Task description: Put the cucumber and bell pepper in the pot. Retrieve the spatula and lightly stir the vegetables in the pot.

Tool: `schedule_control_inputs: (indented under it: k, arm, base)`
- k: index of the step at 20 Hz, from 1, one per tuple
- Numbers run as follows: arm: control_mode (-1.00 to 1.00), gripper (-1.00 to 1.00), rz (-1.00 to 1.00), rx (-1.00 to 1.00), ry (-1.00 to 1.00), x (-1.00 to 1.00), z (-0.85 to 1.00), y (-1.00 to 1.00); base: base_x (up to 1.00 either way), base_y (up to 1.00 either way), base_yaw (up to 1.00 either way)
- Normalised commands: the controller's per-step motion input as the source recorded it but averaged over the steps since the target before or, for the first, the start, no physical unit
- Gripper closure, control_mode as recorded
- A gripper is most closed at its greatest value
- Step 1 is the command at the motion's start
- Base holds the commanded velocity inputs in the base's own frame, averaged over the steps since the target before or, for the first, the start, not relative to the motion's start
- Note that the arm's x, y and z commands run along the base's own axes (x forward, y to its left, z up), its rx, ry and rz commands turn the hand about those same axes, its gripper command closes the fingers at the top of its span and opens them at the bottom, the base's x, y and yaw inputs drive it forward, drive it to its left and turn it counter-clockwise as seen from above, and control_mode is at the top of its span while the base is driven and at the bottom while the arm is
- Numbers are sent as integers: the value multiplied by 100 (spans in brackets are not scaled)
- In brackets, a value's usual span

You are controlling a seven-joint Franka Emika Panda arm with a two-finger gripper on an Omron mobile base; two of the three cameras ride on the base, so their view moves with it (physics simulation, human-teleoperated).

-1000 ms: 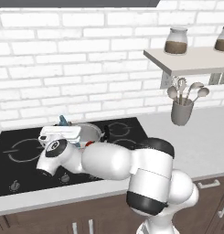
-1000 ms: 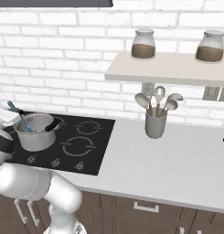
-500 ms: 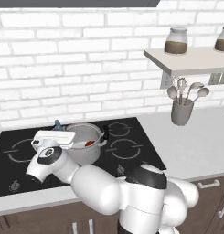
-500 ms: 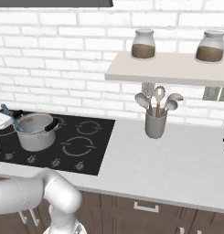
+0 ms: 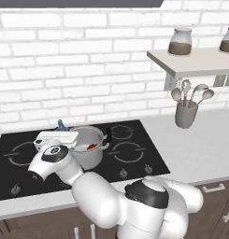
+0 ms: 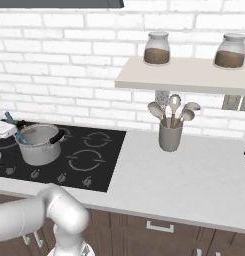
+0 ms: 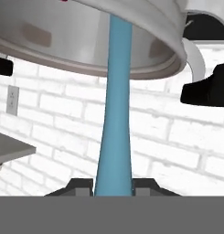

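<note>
The steel pot (image 5: 90, 151) stands on the black cooktop (image 5: 134, 158), with the red bell pepper (image 5: 91, 146) inside it. My gripper (image 7: 113, 185) is shut on the handle of the light blue spatula (image 7: 115, 114), which runs from the fingers to the pot (image 7: 63, 41). In the left base view my white hand sits at the pot's left rim and the spatula's (image 5: 61, 124) end sticks up behind it. From the right, the spatula (image 6: 12, 121) slants down into the pot (image 6: 39, 146). The cucumber is hidden.
A grey holder of metal spoons and ladles (image 5: 185, 114) (image 6: 170, 136) stands on the counter to the right of the cooktop. Above it a wall shelf (image 6: 184, 80) carries two jars. The brick wall runs close behind the pot.
My hand has shifted left along the pot's rim with the spatula in it, and the arm's elbow has swung down. The pot has stayed put.
</note>
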Motion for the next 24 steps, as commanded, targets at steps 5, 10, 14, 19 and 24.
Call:
schedule_control_inputs:
  k: [5, 10, 14, 19, 24]
  arm:
    - [-100, 100, 0, 0, 14, 31, -51, -26]
    - [-100, 100, 0, 0, 9, 19, -59, -24]
    - [-100, 100, 0, -4, -2, 3, -58, -23]
    - [-100, 100, 1, -7, -14, -2, -59, -36]
    - [-100, 100, 0, 0, -8, 0, -45, -65]
  base:
    - [0, 0, 0]
    - [0, 0, 0]
    - [0, 0, 0]
    - [0, 0, 0]
    - [0, 0, 0]
